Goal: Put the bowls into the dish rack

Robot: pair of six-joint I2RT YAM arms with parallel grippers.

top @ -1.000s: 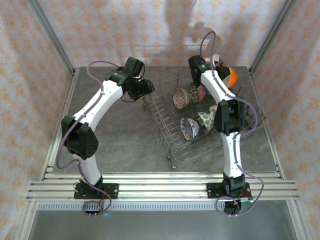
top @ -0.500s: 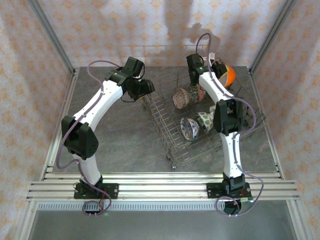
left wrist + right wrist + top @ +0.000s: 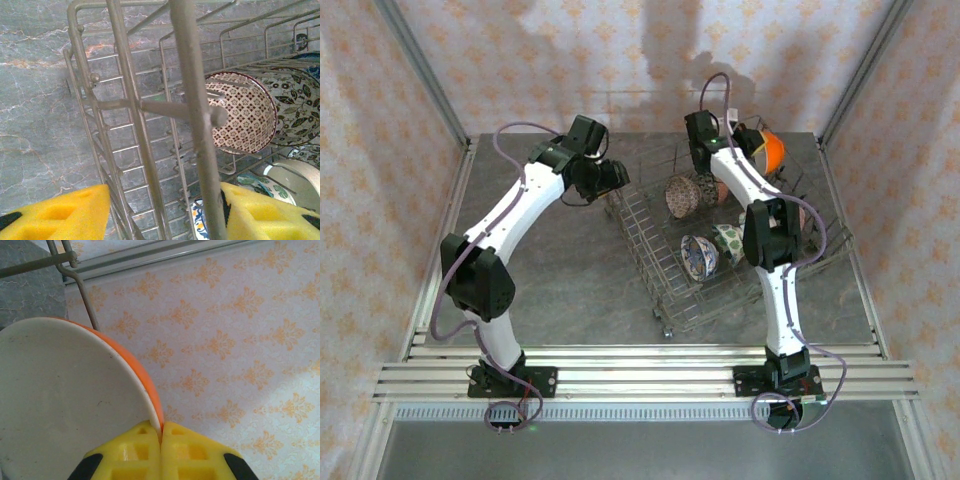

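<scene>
The grey wire dish rack (image 3: pixel 650 250) sits right of centre on the table. In it stand a red-brown patterned bowl (image 3: pixel 680 195), a pinkish bowl (image 3: pixel 711 188), a blue bowl (image 3: pixel 698 257) and a green floral bowl (image 3: pixel 728 242). My right gripper (image 3: pixel 748 140) is over the rack's far side, shut on the rim of the orange bowl (image 3: pixel 772 150). In the right wrist view the fingers (image 3: pixel 161 432) pinch that white-lined bowl (image 3: pixel 60 400). My left gripper (image 3: pixel 615 178) is at the rack's far left corner. Its jaws (image 3: pixel 165 210) stand open astride the rack's rim wires (image 3: pixel 135 110), near the red-brown bowl (image 3: pixel 240 115).
Bare grey stone tabletop (image 3: pixel 560 270) spreads left of the rack. Patterned walls with metal corner posts (image 3: pixel 420 75) close in the back and both sides. Aluminium rails (image 3: pixel 640 375) run along the near edge by the arm bases.
My right arm has shifted a little to the left with the orange bowl still in its grip. The left arm has stayed put.
</scene>
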